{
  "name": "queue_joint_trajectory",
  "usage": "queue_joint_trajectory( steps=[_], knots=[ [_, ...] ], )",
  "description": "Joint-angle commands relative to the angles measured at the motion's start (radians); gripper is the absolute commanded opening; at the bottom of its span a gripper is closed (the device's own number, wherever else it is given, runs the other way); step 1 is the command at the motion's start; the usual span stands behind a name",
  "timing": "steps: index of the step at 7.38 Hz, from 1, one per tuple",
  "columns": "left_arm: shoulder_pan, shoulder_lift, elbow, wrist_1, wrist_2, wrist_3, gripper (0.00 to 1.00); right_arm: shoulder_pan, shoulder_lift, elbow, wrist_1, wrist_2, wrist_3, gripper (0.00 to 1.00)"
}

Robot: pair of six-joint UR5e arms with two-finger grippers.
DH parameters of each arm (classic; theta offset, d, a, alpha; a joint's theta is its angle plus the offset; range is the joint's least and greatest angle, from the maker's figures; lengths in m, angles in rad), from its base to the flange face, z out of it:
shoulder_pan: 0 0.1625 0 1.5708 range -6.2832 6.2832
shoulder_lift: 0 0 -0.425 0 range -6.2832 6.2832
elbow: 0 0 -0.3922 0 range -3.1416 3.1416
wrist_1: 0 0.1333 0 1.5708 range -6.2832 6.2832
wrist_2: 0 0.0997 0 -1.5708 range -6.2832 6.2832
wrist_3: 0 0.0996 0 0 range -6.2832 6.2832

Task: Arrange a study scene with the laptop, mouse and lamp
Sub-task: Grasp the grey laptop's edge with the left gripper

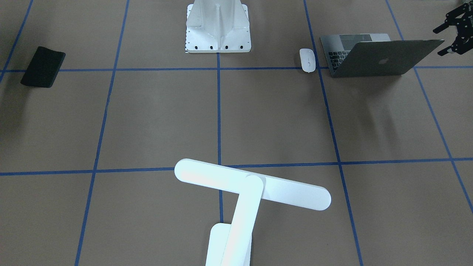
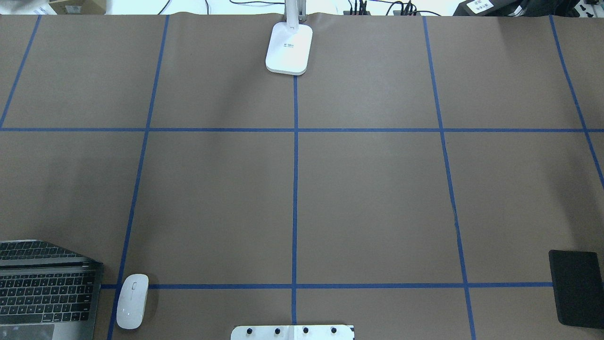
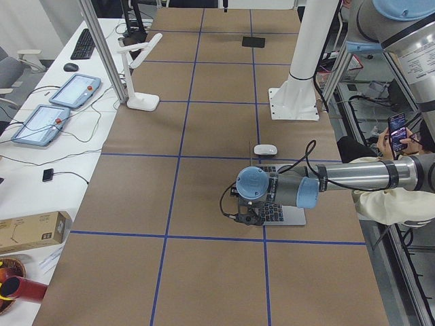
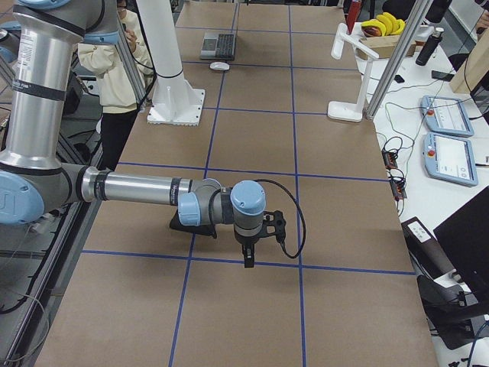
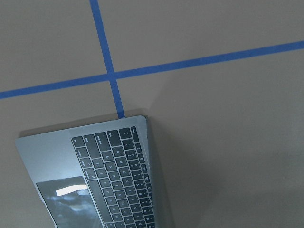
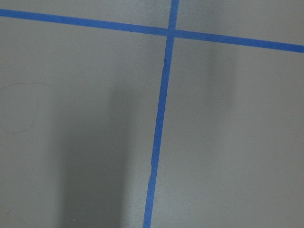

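The laptop (image 1: pixel 380 59) stands open at the robot's left near corner, lid with apple logo facing the front camera; its keyboard shows in the overhead view (image 2: pixel 45 293) and the left wrist view (image 5: pixel 114 175). The white mouse (image 1: pixel 307 60) lies right beside it, also in the overhead view (image 2: pixel 132 301). The white lamp (image 1: pixel 251 188) stands upright at the far middle edge, its base (image 2: pixel 289 49) on the centre tape line. My left gripper (image 1: pixel 441 40) hovers over the laptop's outer side, jaws apart and empty. My right gripper (image 4: pixel 248 256) hangs over bare table; it is open.
A flat black pad (image 1: pixel 43 67) lies at the robot's right near corner, also in the overhead view (image 2: pixel 575 288). The white ribbed pedestal (image 1: pixel 218 26) with bolted base plate stands at the near middle. Blue tape lines grid the brown table (image 2: pixel 377 198).
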Motion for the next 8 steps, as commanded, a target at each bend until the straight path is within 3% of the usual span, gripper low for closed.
queue_joint_trajectory(
  steps=[1, 3, 6, 7, 8],
  knots=[
    [0.124, 0.0, 0.003, -0.24, 0.007, -0.309, 0.99, 0.0, 0.0, 0.001, 0.0, 0.0, 0.0, 1.0],
    [0.187, -0.009, 0.003, -0.362, 0.034, -0.488, 0.99, 0.0, 0.0, 0.001, 0.0, 0.0, 0.0, 1.0],
    [0.387, -0.032, 0.003, -0.549, 0.192, -0.773, 0.99, -0.001, 0.0, 0.001, 0.0, 0.0, 0.0, 1.0],
    [0.401, -0.037, 0.003, -0.566, 0.198, -0.791, 0.92, 0.0, 0.0, 0.001, 0.0, 0.0, 0.0, 1.0],
    [0.401, -0.035, 0.003, -0.565, 0.198, -0.793, 0.65, 0.0, 0.0, 0.001, 0.002, -0.002, -0.002, 1.0]
  ],
)
